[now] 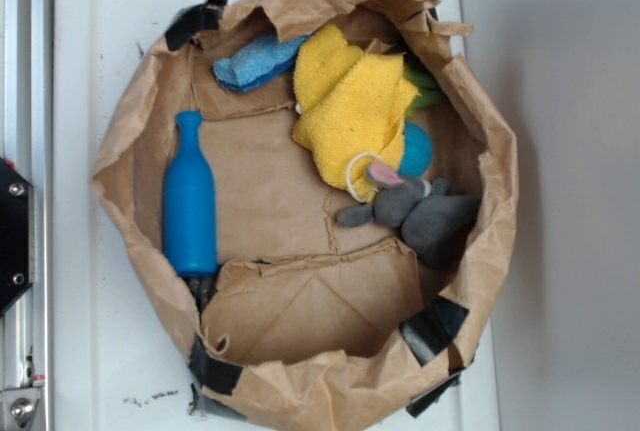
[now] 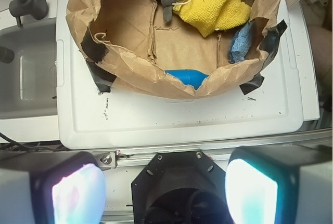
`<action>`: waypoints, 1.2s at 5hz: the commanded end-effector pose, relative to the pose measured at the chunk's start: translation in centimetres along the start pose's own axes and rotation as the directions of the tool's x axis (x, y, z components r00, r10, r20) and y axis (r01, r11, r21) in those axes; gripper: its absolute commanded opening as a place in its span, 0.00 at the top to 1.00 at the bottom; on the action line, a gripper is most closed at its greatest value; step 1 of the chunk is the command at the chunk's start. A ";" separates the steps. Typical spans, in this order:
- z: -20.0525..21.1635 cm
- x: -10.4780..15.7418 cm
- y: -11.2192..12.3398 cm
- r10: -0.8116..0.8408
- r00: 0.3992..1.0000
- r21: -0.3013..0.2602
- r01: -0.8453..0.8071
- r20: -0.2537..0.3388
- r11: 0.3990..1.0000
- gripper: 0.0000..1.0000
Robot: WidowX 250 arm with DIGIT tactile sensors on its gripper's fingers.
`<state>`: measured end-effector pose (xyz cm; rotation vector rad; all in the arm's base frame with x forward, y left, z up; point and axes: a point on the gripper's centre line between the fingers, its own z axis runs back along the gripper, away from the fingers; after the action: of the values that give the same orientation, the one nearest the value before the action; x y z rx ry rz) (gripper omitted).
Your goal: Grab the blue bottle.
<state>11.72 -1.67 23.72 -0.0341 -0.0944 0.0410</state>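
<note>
The blue bottle [image 1: 189,204] lies on its side along the left wall inside a brown paper bag [image 1: 130,141], neck toward the top of the exterior view. In the wrist view only a small part of the bottle [image 2: 188,75] shows behind the bag's near rim [image 2: 156,86]. My gripper [image 2: 165,188] is open and empty, its two fingers wide apart. It hangs above the robot's black base, well short of the bag. The gripper does not show in the exterior view.
In the bag lie a yellow cloth [image 1: 350,101], a grey plush mouse [image 1: 415,213], a teal ball [image 1: 416,149] and a light blue fuzzy cloth [image 1: 255,61]. The bag stands on a white board [image 2: 171,117]. A grey sink [image 2: 26,73] with a tap is at the left.
</note>
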 end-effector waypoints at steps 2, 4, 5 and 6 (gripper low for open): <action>-0.2 4.2 -0.6 0.073 0.996 -0.007 -0.072 0.054 0.997 0.00; -0.9 9.2 -0.7 0.042 0.996 -0.052 -0.038 0.078 0.998 0.00; -1.6 10.9 0.2 0.086 0.993 -0.049 -0.082 0.075 0.995 0.00; -2.0 11.5 0.9 0.122 0.990 -0.048 -0.119 0.066 0.992 0.00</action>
<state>22.76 -0.89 21.36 -0.0786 -0.1076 0.1395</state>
